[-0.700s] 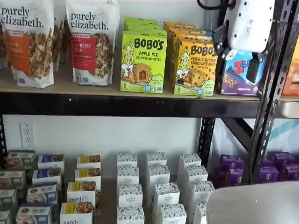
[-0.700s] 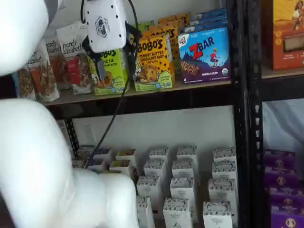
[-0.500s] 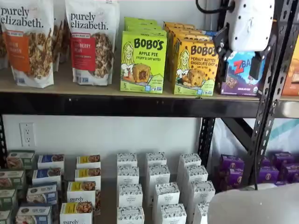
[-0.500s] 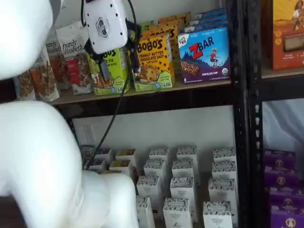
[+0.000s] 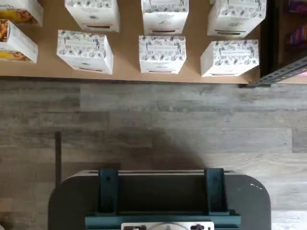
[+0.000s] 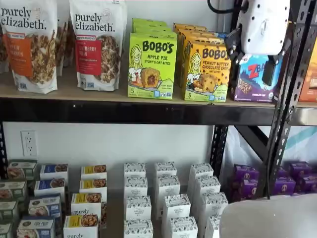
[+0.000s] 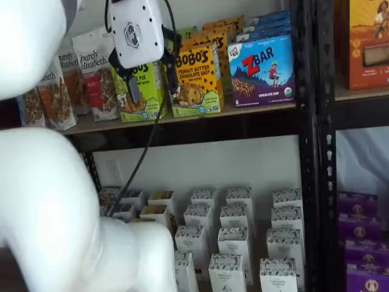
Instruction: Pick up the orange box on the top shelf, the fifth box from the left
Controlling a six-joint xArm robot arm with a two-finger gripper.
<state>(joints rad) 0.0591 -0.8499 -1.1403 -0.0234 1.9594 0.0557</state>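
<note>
The orange box [image 6: 205, 69] is a yellow-orange Bobo's carton standing on the top shelf [image 6: 124, 111], between the green Bobo's carton [image 6: 151, 67] and the blue-purple ZBar box [image 6: 253, 79]. It shows in both shelf views [image 7: 196, 76]. More orange cartons stand in a row behind it. My gripper [image 6: 251, 59] hangs in front of the shelf at box height, apart from the boxes. Its black fingers [image 6: 270, 70] stand apart with a plain gap, open and empty. In a shelf view the gripper [image 7: 152, 82] overlaps the green carton, just left of the orange box. The wrist view shows the fingers but not the box.
Purely Elizabeth bags [image 6: 96, 44] stand at the shelf's left. A black upright post [image 6: 290, 94] rises right of the gripper. White cartons [image 5: 162, 52] fill the low shelf over wood floor. My white arm [image 7: 48, 201] fills a shelf view's left. A cable [image 7: 143, 155] hangs down.
The gripper has barely moved in front of the top shelf. Its fingers stay apart. The boxes have not moved.
</note>
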